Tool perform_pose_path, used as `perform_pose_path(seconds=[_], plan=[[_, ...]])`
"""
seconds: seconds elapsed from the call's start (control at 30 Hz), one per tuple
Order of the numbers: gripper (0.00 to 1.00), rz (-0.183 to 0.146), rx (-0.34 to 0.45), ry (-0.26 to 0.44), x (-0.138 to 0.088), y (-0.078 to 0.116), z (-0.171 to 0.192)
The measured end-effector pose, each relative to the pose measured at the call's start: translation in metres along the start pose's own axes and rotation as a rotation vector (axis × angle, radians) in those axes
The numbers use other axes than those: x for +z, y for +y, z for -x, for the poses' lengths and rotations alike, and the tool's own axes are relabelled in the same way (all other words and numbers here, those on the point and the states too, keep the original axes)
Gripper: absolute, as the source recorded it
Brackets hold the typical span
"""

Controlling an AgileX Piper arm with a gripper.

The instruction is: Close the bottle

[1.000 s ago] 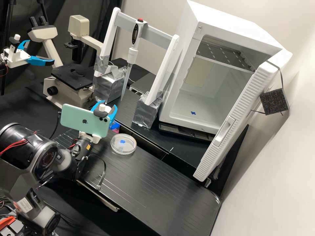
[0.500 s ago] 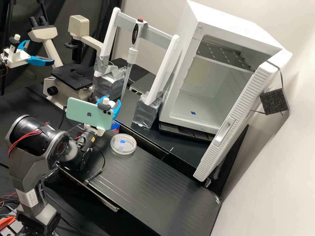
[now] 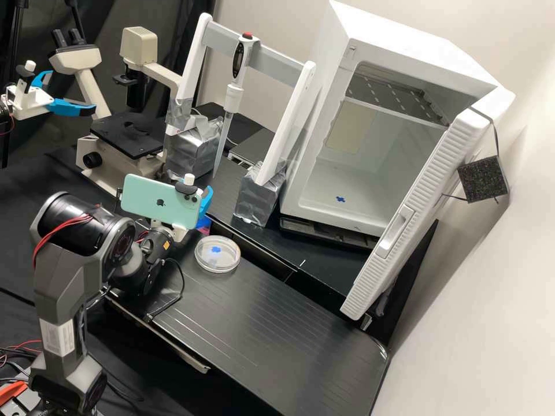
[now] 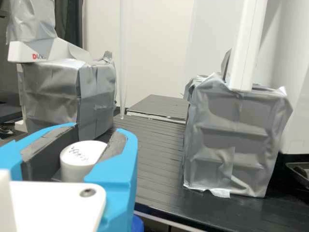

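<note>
The gripper (image 3: pixel 206 200) is partly behind the phone on its wrist in the high view, low over the bench's left part. In the wrist view, the gripper (image 4: pixel 99 131) is shut on a round white cap (image 4: pixel 78 157) with handwriting on top, held between the dark pads. A blue and pink object (image 3: pixel 203 223) stands just below the blue fingers in the high view; some of its blue (image 4: pixel 137 224) shows under the right-hand finger in the wrist view. The bottle's body and neck are hidden, so I cannot tell whether the cap touches it.
A clear round dish (image 3: pixel 217 255) lies on the black bench (image 3: pixel 277 323) near the arm. Behind the gripper, a white frame holding a pipette (image 3: pixel 233 95) has feet wrapped in silver tape (image 3: pixel 258 193). A microscope (image 3: pixel 124 136) stands behind left, and an open white incubator (image 3: pixel 376 144) at the right.
Over the last second the gripper and its phone have moved right and slightly up the picture in the high view, more slowly in the latter half. The arm's elbow has swung right too.
</note>
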Motion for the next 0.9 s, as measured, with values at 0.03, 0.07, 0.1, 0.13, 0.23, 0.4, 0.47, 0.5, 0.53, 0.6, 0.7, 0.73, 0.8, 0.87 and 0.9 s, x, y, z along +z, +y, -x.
perform_pose_path(seconds=[0.03, 0.07, 0.1, 0.13, 0.23, 0.4, 0.47, 0.5, 0.53, 0.6, 0.7, 0.73, 0.8, 0.87, 0.9], plan=[[0.0, 0.0, 0.0, 0.0, 0.0, 0.0, 0.0], [0.0, 0.0, 0.001, -0.001, 0.0, 0.0, 0.0], [0.0, 0.0, 0.001, -0.001, 0.0, 0.0, 0.0], [0.0, 0.0, 0.001, -0.001, 0.0, 0.0, 0.0], [0.0, 0.0, 0.005, 0.003, 0.001, 0.0, 0.002], [0.0, -0.002, 0.009, 0.007, 0.003, -0.003, 0.002], [0.0, -0.002, 0.009, 0.007, 0.004, -0.004, 0.003], [0.0, -0.002, 0.01, 0.008, 0.004, -0.004, 0.004], [0.0, -0.001, 0.009, 0.008, 0.004, -0.004, 0.004], [0.0, 0.001, 0.01, 0.007, 0.006, -0.004, 0.006], [0.0, 0.008, 0.007, 0.002, 0.008, -0.003, 0.01], [0.0, 0.01, 0.007, 0.002, 0.009, -0.002, 0.011], [0.0, 0.008, 0.018, 0.001, 0.009, 0.001, 0.013], [0.0, 0.006, 0.025, 0.0, 0.009, 0.003, 0.014], [0.0, 0.008, 0.028, -0.001, 0.009, 0.004, 0.014]])
